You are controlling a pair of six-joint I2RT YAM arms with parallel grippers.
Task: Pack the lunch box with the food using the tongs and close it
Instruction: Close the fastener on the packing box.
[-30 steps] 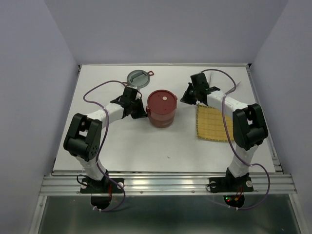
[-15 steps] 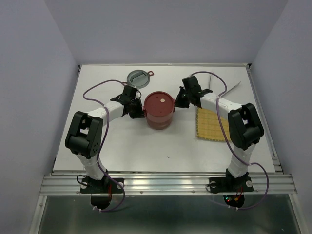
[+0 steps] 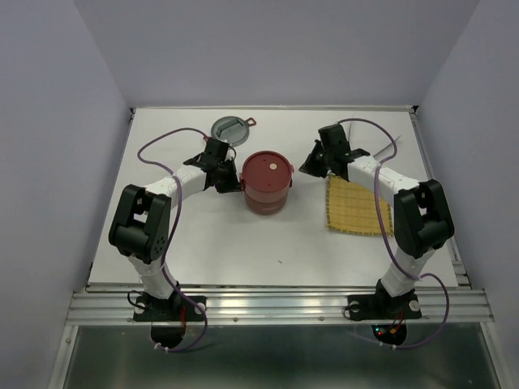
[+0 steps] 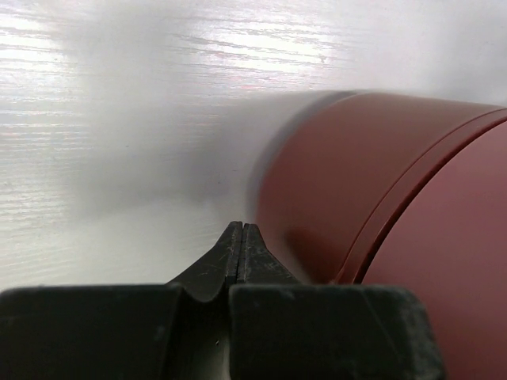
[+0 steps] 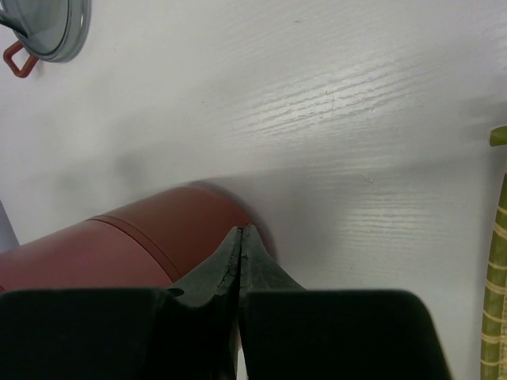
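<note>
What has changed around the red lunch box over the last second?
The right pincer swung in toward the lunch box, then backed off toward the mat. The lunch box slid slightly left. The left pincer edged a little toward the far side of the table. Nothing was gripped or released: both pincers stayed shut and empty. The box's lid stayed on; the mat and the steel disc did not move.

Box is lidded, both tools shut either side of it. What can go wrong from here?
1. Left tool and right tool sit shut close beside the lunch box; an uneven push could slide or tip it.
2. The red lid may only rest on top; a nudge could shift it.
3. A grey round lid lies apart at the back, possibly left out.
</note>
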